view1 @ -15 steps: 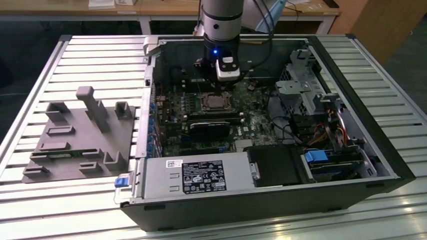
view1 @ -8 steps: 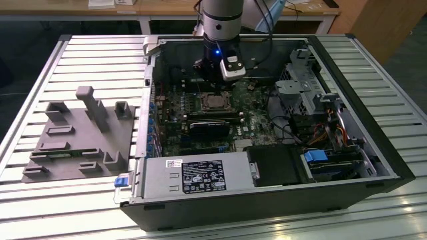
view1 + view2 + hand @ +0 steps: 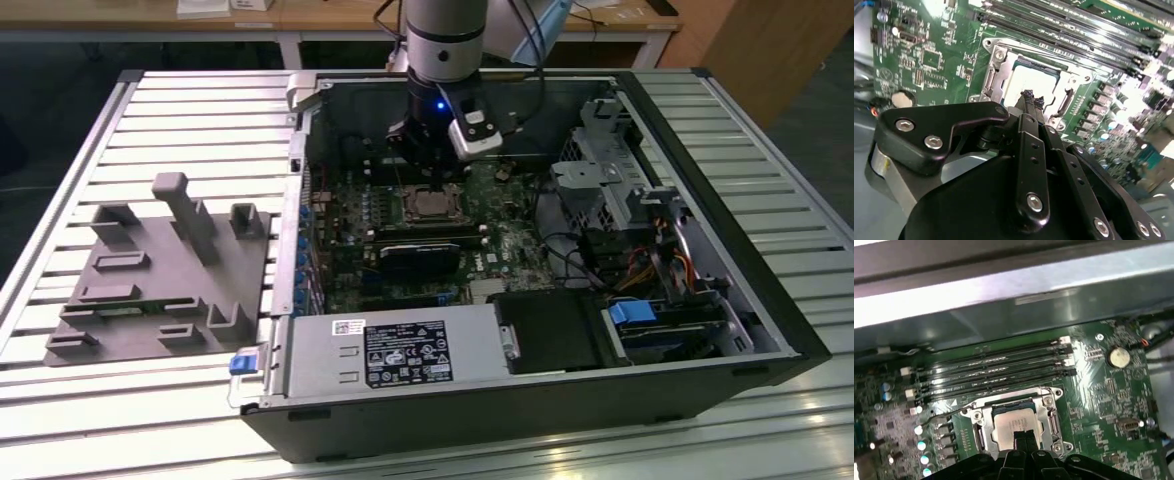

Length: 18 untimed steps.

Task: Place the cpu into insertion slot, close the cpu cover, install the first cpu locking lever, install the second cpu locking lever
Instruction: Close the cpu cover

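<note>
The cpu lies flat in the insertion slot on the green board, its pale metal top showing. The silver cpu cover lies down around it, framing it through its window. A thin wire lever runs out from the socket's side and looks unlatched. My gripper hovers just above the cpu's edge. Its black fingers are shut together with nothing between them.
Long black memory slots run beside the socket, and a coin battery sits nearby. The case wall, a drive cage and the power supply hem in the board. A grey fixture lies on the slatted table.
</note>
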Each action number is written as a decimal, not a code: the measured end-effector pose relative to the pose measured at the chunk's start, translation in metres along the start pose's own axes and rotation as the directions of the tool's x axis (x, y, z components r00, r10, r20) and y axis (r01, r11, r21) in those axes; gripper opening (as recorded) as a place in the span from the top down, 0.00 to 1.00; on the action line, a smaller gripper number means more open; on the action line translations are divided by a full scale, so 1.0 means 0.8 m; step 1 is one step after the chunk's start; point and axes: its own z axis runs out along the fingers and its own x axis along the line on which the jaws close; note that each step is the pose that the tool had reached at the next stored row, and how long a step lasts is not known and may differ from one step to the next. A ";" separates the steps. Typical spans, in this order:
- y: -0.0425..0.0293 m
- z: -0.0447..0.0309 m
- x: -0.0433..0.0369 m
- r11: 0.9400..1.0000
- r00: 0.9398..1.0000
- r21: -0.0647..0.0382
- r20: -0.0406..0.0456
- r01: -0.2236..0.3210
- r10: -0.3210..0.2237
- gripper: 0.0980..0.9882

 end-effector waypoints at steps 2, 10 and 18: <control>0.0000 0.0001 0.000 0.999 0.999 -0.001 -0.001 0.033 -0.033 1.00; 0.0000 -0.0021 0.000 0.998 0.998 -0.001 -0.001 0.056 -0.056 1.00; 0.0002 -0.0115 0.000 0.998 0.998 -0.001 0.002 0.056 -0.056 1.00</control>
